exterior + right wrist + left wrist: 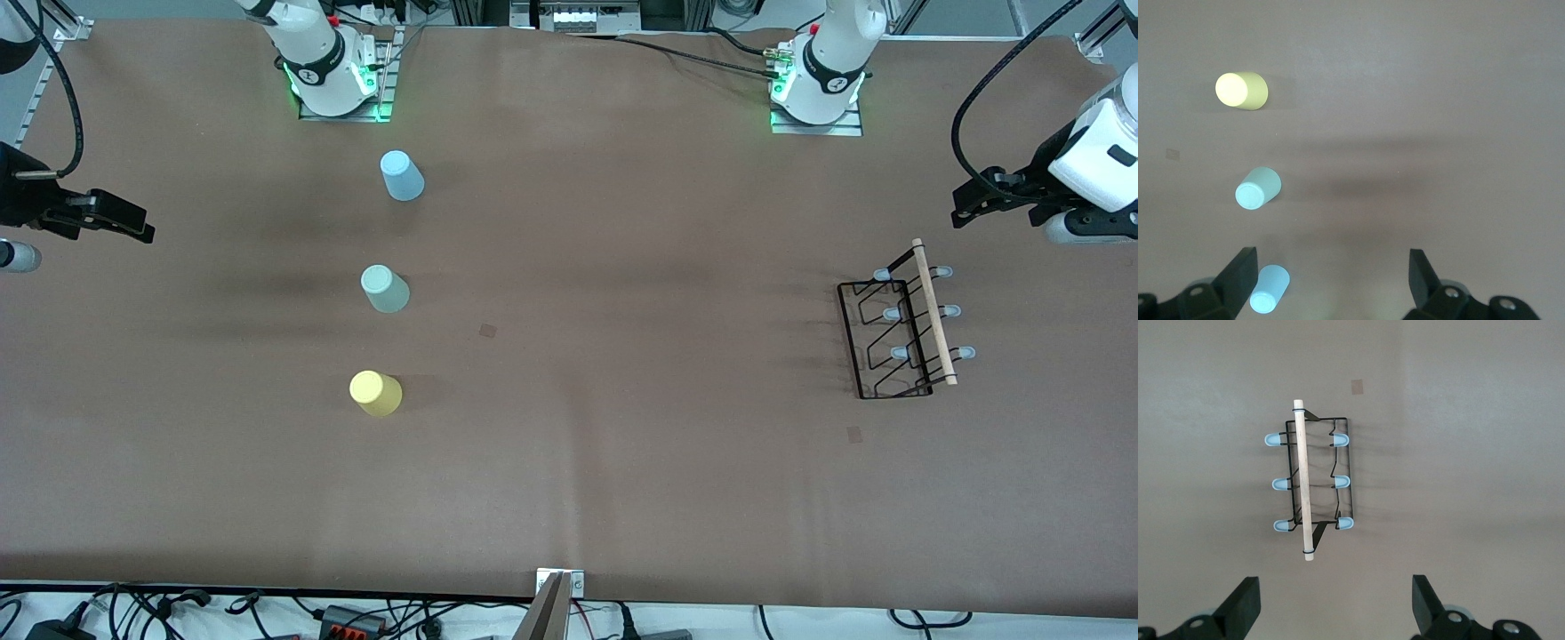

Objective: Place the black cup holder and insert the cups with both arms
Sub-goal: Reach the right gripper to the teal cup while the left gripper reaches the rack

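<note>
Three small plastic cups, light blue [402,175], grey-green [384,289] and yellow [375,393], stand upside down in a row at the right arm's end. The thin black wire cup holder [898,333] with a wooden rod sits at the left arm's end. The left gripper [1335,607] and right gripper [1331,283] hang up high with fingers spread wide, holding nothing. No writing shows.

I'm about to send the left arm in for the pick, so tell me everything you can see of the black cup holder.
The black cup holder is a thin black wire rack with a light wooden rod handle along its top and six pale blue-grey capped prongs, three per side. It rests on the brown table toward the left arm's end, empty, with nothing touching it. The left gripper hangs open above it, not in contact.
</note>
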`<state>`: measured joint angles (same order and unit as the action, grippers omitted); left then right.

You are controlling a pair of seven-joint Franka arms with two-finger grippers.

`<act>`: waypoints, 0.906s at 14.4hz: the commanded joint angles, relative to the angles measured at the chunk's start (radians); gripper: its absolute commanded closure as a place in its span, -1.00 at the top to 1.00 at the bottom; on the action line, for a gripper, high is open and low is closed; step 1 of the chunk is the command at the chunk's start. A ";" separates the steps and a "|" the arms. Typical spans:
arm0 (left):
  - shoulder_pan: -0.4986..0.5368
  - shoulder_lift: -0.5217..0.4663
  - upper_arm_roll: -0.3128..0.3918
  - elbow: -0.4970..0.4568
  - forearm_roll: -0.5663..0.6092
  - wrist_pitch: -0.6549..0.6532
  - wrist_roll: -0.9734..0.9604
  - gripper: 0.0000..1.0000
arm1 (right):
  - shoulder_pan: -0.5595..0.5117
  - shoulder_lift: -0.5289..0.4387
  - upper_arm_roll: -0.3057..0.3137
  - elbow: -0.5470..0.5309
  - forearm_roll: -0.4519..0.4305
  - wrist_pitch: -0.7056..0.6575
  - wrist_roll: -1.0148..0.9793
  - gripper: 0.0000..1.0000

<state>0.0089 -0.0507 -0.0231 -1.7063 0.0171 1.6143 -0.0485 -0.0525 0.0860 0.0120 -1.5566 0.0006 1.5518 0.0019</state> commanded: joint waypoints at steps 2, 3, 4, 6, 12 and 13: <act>-0.006 -0.006 0.005 0.017 -0.016 -0.024 0.002 1.00 | -0.009 0.004 0.003 0.015 0.015 -0.012 -0.003 1.00; -0.006 -0.006 0.005 0.019 -0.016 -0.027 0.002 1.00 | -0.010 0.004 0.003 0.016 0.015 -0.012 -0.003 1.00; -0.006 -0.006 0.005 0.020 -0.016 -0.028 0.002 1.00 | -0.013 0.004 0.002 0.016 0.021 -0.012 -0.008 1.00; -0.007 -0.006 0.003 0.022 -0.016 -0.030 -0.001 1.00 | -0.007 0.024 0.003 0.010 0.022 -0.015 -0.013 1.00; -0.009 0.058 -0.003 0.053 -0.016 -0.115 0.009 1.00 | 0.028 0.058 0.009 -0.056 0.024 -0.090 -0.020 1.00; -0.007 0.064 -0.001 0.054 -0.016 -0.167 0.009 1.00 | 0.031 0.051 0.011 -0.083 0.024 -0.063 -0.020 1.00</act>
<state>-0.0023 -0.0260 -0.0276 -1.6944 0.0171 1.5313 -0.0485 -0.0298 0.1606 0.0211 -1.6016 0.0085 1.4786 -0.0066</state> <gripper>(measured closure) 0.000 0.000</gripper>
